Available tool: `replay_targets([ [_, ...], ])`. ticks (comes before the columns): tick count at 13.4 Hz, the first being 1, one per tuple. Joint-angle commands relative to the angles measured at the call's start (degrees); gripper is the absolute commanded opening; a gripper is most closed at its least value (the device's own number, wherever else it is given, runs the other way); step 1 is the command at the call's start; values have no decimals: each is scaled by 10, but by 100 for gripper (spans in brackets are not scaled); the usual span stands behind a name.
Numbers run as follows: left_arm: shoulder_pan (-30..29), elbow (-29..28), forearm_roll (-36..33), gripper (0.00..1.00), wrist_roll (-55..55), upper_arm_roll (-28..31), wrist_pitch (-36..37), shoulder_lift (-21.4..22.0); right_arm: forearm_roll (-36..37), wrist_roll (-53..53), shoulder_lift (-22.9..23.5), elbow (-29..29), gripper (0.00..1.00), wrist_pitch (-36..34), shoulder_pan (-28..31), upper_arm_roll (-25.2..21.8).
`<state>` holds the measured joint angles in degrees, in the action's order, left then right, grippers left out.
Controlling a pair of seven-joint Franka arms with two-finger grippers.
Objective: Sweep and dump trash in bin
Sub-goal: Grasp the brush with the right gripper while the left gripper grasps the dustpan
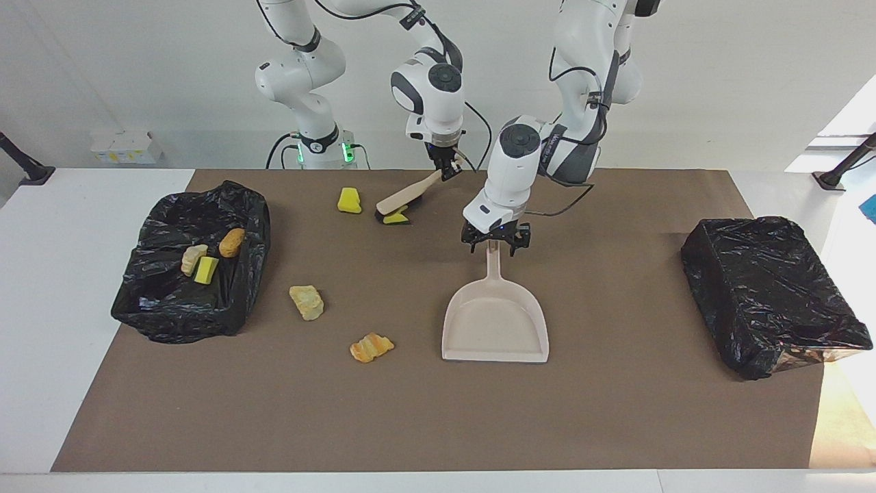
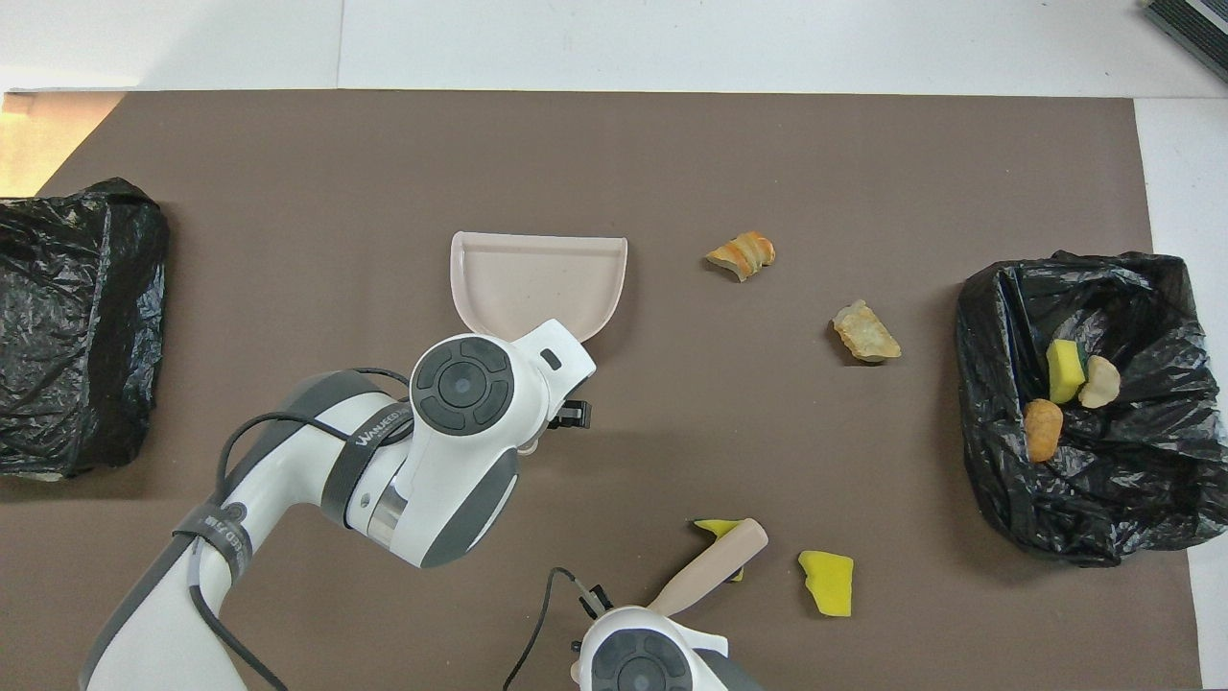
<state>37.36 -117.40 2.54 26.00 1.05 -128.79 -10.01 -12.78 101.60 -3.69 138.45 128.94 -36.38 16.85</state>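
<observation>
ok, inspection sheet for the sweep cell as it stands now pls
Surface: brown mat on a white table.
Job's things: beige plastic dustpan flat on mat; beige brush with black bristles tilted onto a yellow sponge chunk; second yellow chunk, pale beige lump and orange lump loose; three scraps in the open black-lined bin.
Clutter: second black-bagged box.
Grippers: left gripper over dustpan handle, fingers apart; right gripper shut on brush.
Cables: along both arms.
Surroundings: white wall.
</observation>
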Motion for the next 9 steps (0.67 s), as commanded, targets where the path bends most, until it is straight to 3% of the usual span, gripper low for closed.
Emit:
replay_targets([
  [1,12,-32,5,75,7,10,-15,28,-9,-59,25,-24,0,-4,56,-1],
  [4,16,-34,5,74,8,9,-28,22,9,-175,77,-72,0,-7,158,-2],
  [6,19,-34,5,74,6,9,-53,11,20,-207,74,-124,0,-59,198,-1],
  [8,19,-32,5,61,4,10,-55,10,20,-263,46,-155,0,-138,217,-1],
  [9,19,-32,5,43,4,10,-55,10,20,-292,25,-154,0,-149,221,-1],
])
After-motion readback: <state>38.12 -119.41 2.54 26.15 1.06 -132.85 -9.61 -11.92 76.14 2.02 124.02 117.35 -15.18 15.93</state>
